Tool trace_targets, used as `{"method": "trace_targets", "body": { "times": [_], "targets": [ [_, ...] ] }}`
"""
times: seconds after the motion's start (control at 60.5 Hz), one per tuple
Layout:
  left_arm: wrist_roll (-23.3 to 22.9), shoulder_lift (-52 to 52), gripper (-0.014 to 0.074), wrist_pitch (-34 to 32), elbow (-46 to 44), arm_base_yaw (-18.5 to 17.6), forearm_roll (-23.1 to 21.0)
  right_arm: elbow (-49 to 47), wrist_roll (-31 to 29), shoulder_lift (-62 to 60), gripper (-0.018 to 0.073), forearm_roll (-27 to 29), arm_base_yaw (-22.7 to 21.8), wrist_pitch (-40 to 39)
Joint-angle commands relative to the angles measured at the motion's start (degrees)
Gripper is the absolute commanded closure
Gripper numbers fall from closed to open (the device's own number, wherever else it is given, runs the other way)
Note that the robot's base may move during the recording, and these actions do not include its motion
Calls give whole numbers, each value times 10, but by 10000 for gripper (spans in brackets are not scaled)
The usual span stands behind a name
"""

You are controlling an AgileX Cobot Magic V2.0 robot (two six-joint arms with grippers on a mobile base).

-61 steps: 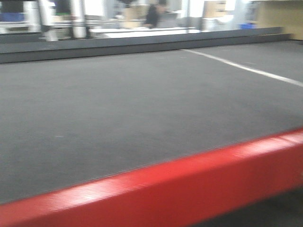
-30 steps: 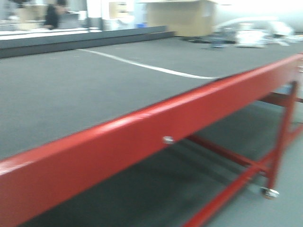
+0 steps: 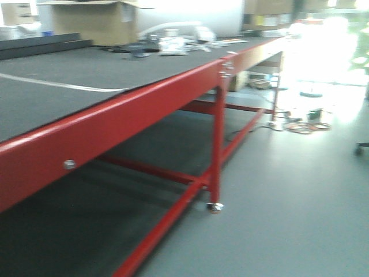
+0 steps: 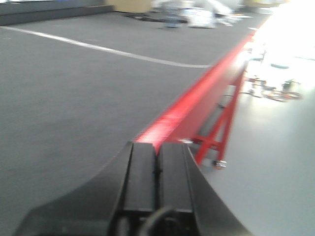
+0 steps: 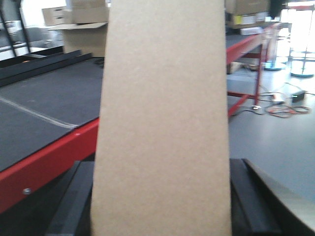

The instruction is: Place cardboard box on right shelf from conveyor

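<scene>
Cardboard box [image 5: 162, 123] is clamped in my right end effector [image 5: 160, 206]. It stands upright, a plain tan face filling the middle of the right wrist view, with one dark finger [image 5: 74, 201] against its 9 o'clock side and the other against its 3 o'clock side. The box is off any surface, held in the air.

At 9 o'clock of the box is the red-framed counter [image 5: 49, 162] with a dark grey top. At 3 o'clock is the pale grey floor [image 5: 275, 142], with cables [image 5: 290, 110] lying on it. Brown cartons [image 5: 78, 24] sit at 11 o'clock, at the counter's far end.

My left end effector [image 4: 157, 152] is closed, fingers [image 4: 140, 177] pressed together with nothing between them. It hangs over the counter's red edge, dark top at 9 o'clock and floor at 3 o'clock.

Front view is blurry. The counter's red rail runs from 8 o'clock toward 1 o'clock. A white line [image 3: 57, 85] crosses the dark top. A red leg ends on a round metal foot [image 3: 216, 206]. White clutter [image 3: 173, 43] at the far end is too blurred to name.
</scene>
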Motion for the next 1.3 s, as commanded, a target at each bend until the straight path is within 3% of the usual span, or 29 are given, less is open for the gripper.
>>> {"method": "trace_targets", "body": {
  "times": [0.0,1.024,1.288],
  "targets": [
    [0,-7,713,-48,4,-4,-3,-13,-5,10,373,-5,-4,-62],
    [0,-8,712,-48,5,-4,-3,-13,-5,10,373,-5,-4,-62],
    [0,-8,712,-48,6,-54,-3,-13,-5,11,373,-5,-4,-62]
  ]
}}
